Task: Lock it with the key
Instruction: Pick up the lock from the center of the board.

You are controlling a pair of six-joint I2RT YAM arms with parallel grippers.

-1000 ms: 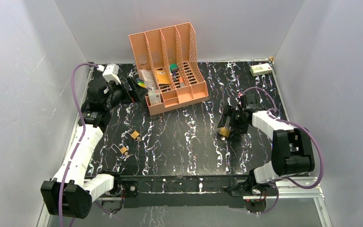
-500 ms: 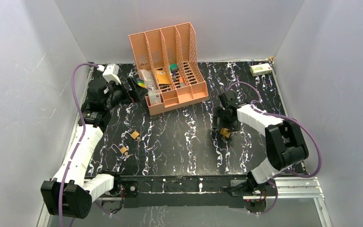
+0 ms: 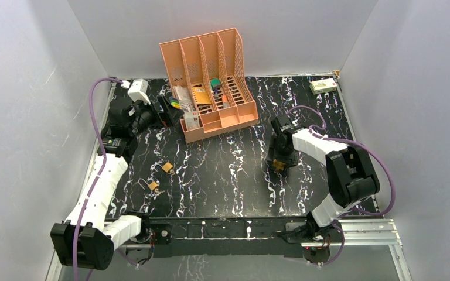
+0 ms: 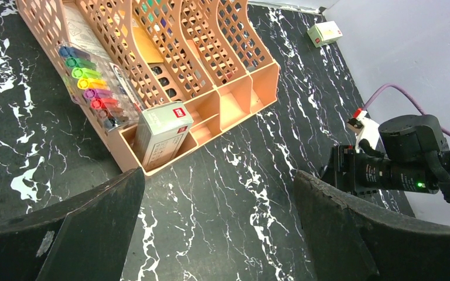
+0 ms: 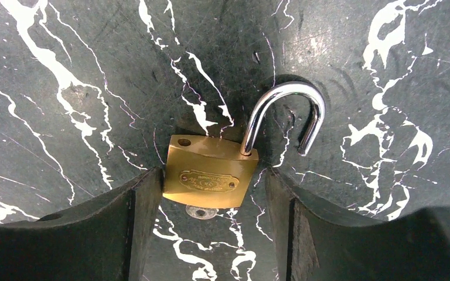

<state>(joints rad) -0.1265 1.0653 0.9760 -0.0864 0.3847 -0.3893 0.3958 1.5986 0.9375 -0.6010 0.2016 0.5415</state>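
Note:
A brass padlock (image 5: 210,178) lies on the black marble table with its steel shackle (image 5: 284,114) swung open. The round silvery head of the key (image 5: 202,212) sticks out under the lock's bottom edge; its blade is hidden. My right gripper (image 5: 212,175) points down, and its jaws straddle the lock body. The left finger (image 5: 146,199) is at the lock's edge. The right finger (image 5: 278,199) stands a small gap away. In the top view the right gripper (image 3: 280,157) is right over the padlock (image 3: 279,166). My left gripper (image 4: 218,178) is wide open and empty beside the organizer.
An orange desk organizer (image 3: 211,82) with pens and a small box stands at the back centre, and also shows in the left wrist view (image 4: 170,70). Two smaller padlocks (image 3: 167,167) (image 3: 152,185) lie at the left front. A white box (image 3: 323,86) sits at the back right corner.
My right arm has swung its wrist left and turned it over the padlock, which has barely shifted. The left arm has not moved.

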